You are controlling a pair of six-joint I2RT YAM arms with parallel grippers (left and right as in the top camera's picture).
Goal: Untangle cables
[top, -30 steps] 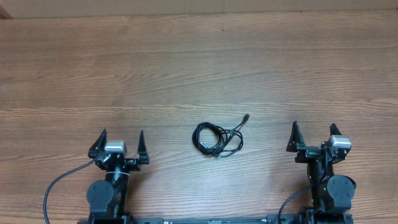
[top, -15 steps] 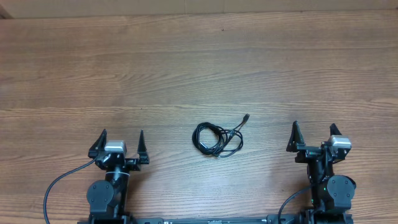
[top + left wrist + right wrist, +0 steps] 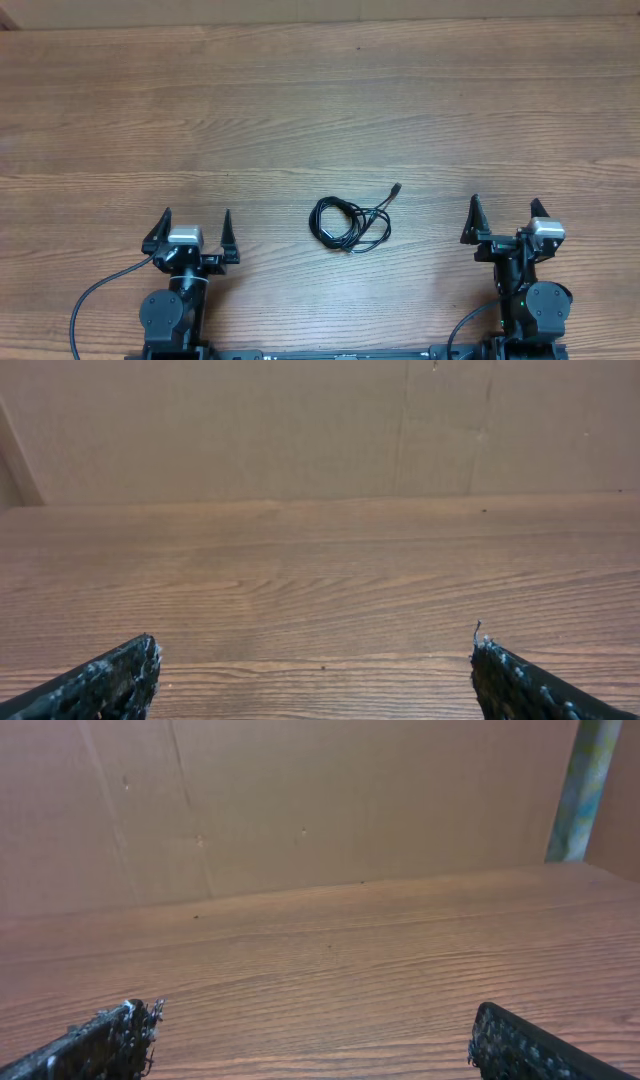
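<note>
Thin black cables (image 3: 349, 222), knotted into one small coil, lie on the brown wood-grain table (image 3: 300, 90) between both arms. One plug end (image 3: 396, 189) trails free toward the right. Left gripper (image 3: 197, 215) and right gripper (image 3: 507, 202): jaws wide apart, empty, well clear of the coil. Advised: right takes the free plug end, left pins the coil, draw gently.

A wood-grain table (image 3: 300, 100) is seen across the whole overhead view, evenly lit. Behind its far edge, a plain brown wall (image 3: 250, 430) is crossed by faint vertical seams. A pale greenish strip (image 3: 588, 790) is shown at the wall's right end.
</note>
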